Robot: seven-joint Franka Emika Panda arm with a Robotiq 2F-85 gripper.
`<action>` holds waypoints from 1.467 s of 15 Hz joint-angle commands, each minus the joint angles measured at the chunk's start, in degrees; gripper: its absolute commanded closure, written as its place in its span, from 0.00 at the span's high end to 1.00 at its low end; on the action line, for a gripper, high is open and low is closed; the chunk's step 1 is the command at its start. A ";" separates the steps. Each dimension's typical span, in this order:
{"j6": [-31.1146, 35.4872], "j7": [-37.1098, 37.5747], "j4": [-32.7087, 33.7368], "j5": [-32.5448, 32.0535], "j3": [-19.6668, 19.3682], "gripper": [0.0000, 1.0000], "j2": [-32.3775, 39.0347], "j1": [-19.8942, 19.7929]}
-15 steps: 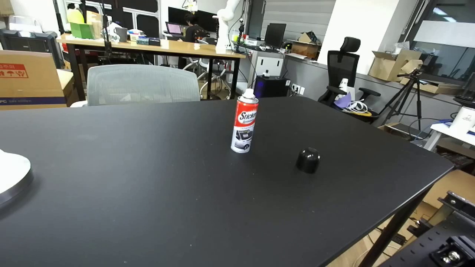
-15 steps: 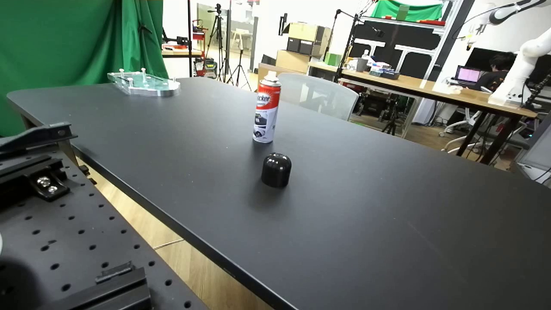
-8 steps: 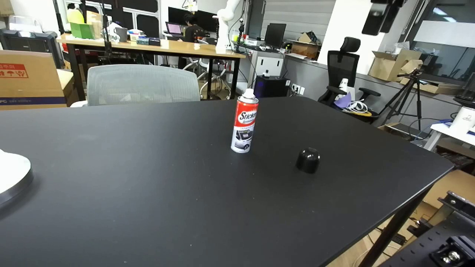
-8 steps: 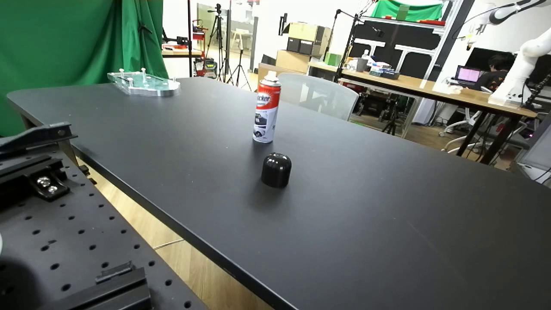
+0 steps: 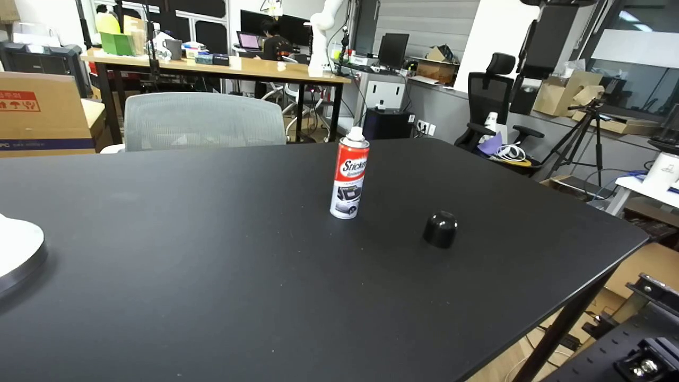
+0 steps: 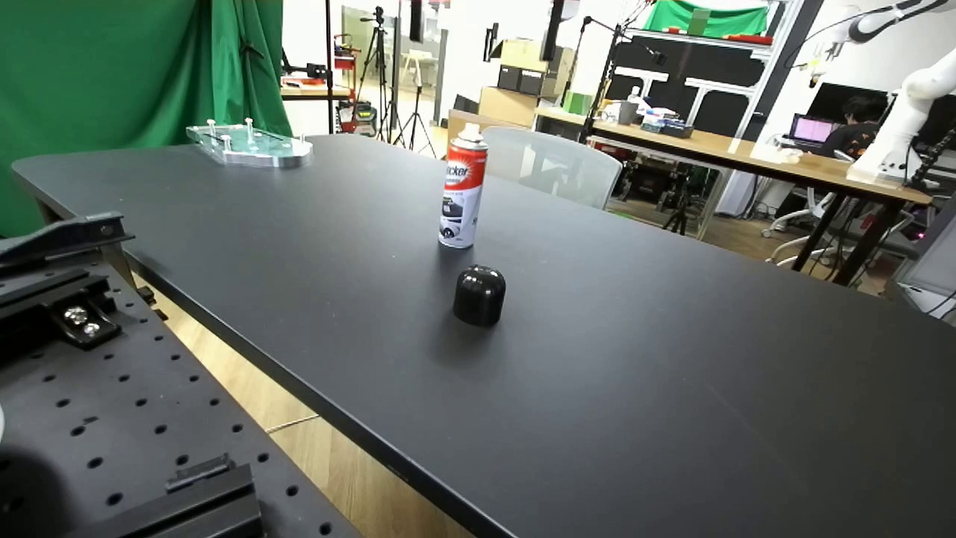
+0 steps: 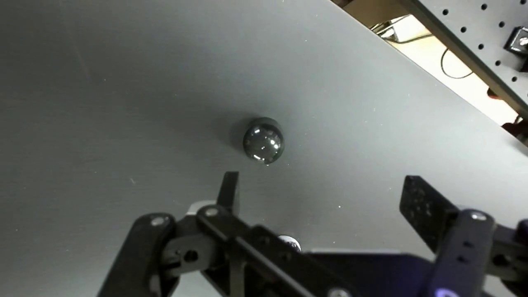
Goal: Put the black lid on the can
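The black lid (image 5: 440,229) is a glossy cap standing dome up on the black table, apart from the can. It also shows in an exterior view (image 6: 479,296) and in the wrist view (image 7: 263,142). The can (image 5: 350,172) stands upright with its white nozzle bare. It also shows in an exterior view (image 6: 463,187). In the wrist view only a sliver of the can (image 7: 291,242) shows; the gripper hides the rest. My gripper (image 7: 321,181) is open and empty, high above the table. It enters at the top of both exterior views (image 5: 525,95) (image 6: 484,30).
A clear fixture with pegs (image 6: 254,146) sits on the table's far end. A white rounded object (image 5: 18,252) is at the left edge. A perforated black plate (image 6: 149,407) lies beyond the table edge, across a gap. A grey chair (image 5: 204,122) stands against the table.
My gripper has come down from above: out of both exterior views a second ago, its tip in one half a second ago, now lower and in both. The lid and can have not moved.
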 commanded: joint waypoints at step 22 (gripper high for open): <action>37.58 5.87 2.12 13.21 4.87 1.00 33.82 -2.94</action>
